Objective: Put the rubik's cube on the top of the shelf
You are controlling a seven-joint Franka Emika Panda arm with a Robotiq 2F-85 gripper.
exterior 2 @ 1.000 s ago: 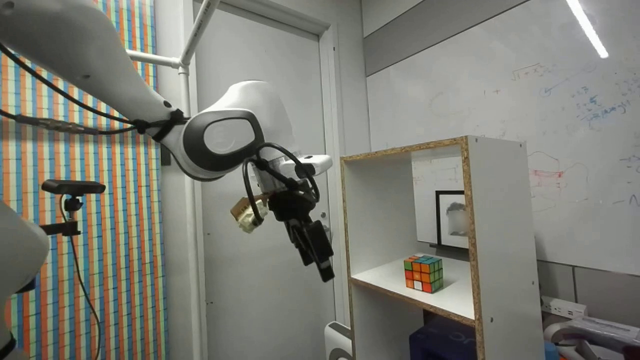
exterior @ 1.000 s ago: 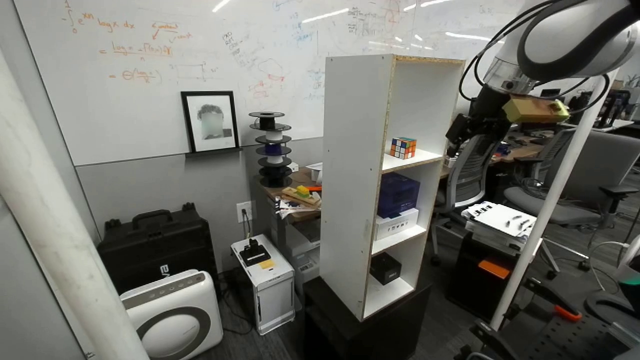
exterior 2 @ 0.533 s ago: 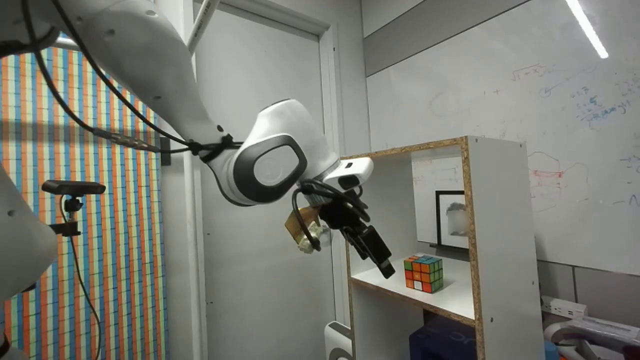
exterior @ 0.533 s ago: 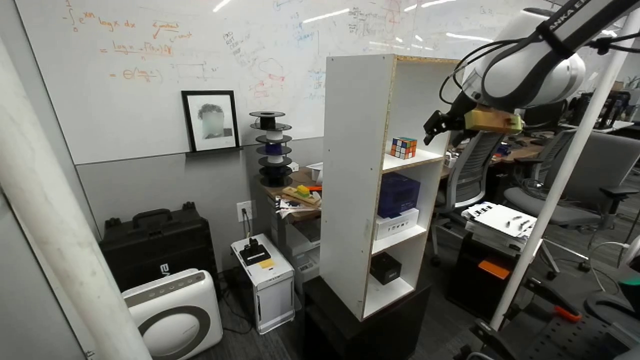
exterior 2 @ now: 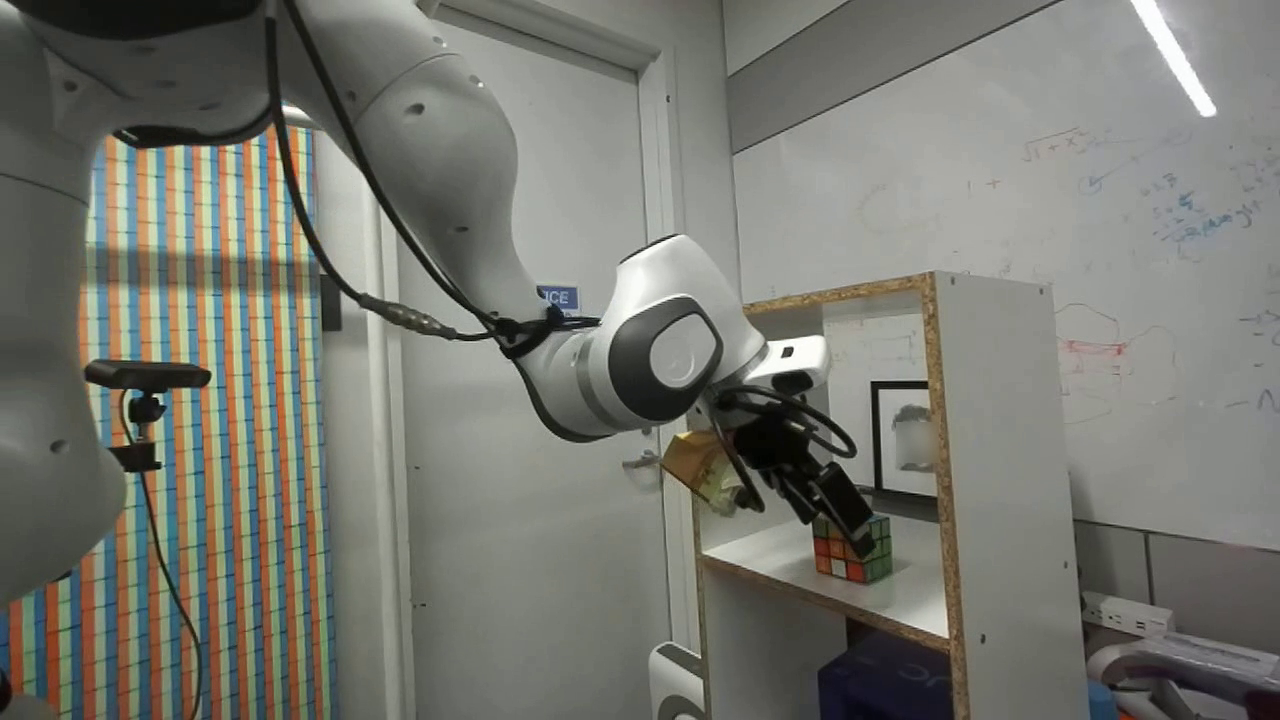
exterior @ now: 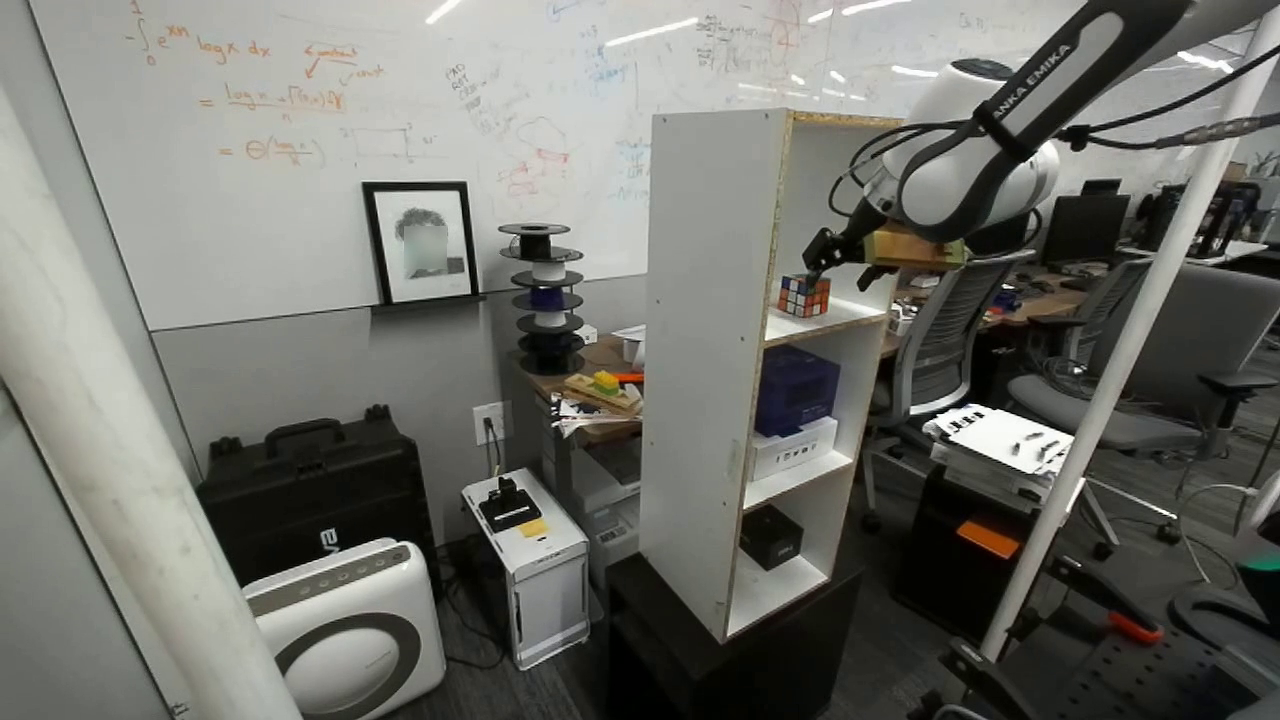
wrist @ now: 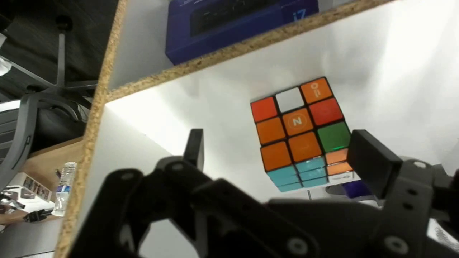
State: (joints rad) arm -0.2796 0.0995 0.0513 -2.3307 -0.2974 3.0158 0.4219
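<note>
We have the tool (wrist: 282, 152) spread wide at the rubik's cube (wrist: 297, 122), which sits in the shelf (exterior: 710, 350), top compartment; can't tell contact.

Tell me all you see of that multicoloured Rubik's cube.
The plastic-looking Rubik's cube is unsolved: mostly orange side with white centre mark, mostly light-blue top, dark seams. It sits flat in the uppermost compartment of the tall white shelf. The open black pincer frames it in the wrist view; contact unclear.
</note>
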